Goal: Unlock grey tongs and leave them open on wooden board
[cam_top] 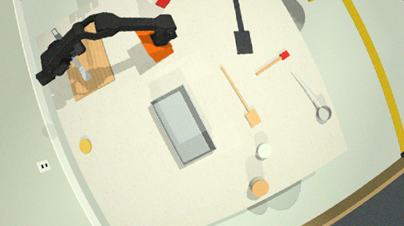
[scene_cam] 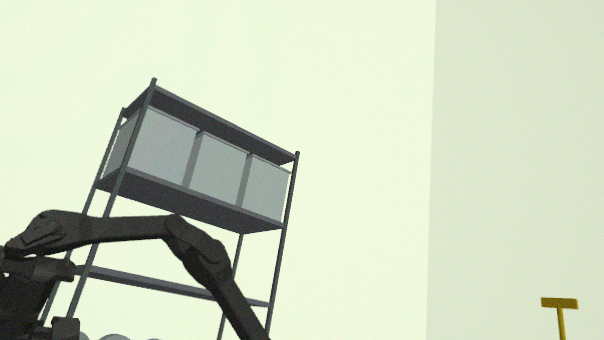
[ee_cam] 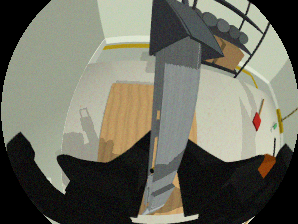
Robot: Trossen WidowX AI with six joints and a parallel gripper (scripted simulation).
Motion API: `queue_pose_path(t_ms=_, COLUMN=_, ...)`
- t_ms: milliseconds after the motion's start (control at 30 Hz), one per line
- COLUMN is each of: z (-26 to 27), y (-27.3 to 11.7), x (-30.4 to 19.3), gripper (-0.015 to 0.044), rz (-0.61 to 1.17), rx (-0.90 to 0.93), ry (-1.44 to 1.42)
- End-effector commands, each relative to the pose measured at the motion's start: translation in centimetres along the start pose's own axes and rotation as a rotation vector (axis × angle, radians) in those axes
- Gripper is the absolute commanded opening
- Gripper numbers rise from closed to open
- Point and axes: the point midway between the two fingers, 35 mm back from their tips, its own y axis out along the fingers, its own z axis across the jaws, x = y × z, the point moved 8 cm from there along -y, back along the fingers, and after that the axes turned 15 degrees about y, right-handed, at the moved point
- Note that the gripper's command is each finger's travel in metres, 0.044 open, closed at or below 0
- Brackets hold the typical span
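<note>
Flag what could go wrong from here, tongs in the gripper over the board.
1. The gripper is shut on the grey tongs near the wooden board's left side; letting go here could leave them partly off it.
2. In the wrist view the tongs look like one narrow bar, so they may still be locked; setting them down now would miss the open state.
3. The tongs hang tilted, so they might slip or tip when released.
</note>
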Motion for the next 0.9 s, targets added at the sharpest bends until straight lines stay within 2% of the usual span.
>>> queue_pose_path(t_ms=0, z=0.4, y=0.7, x=0.8, gripper=-0.0150, rz=0.114, rx=-0.032, ry=0.006)
queue_pose_path(t_ms=533, z=1.3, y=4.7, x=4.0, gripper=-0.0150, rz=0.689, rx=-0.125, ry=0.049)
queue_pose_path(t_ms=867, z=1.3, y=4.9, x=4.1, gripper=-0.0150, rz=0.713, rx=-0.126, ry=0.052)
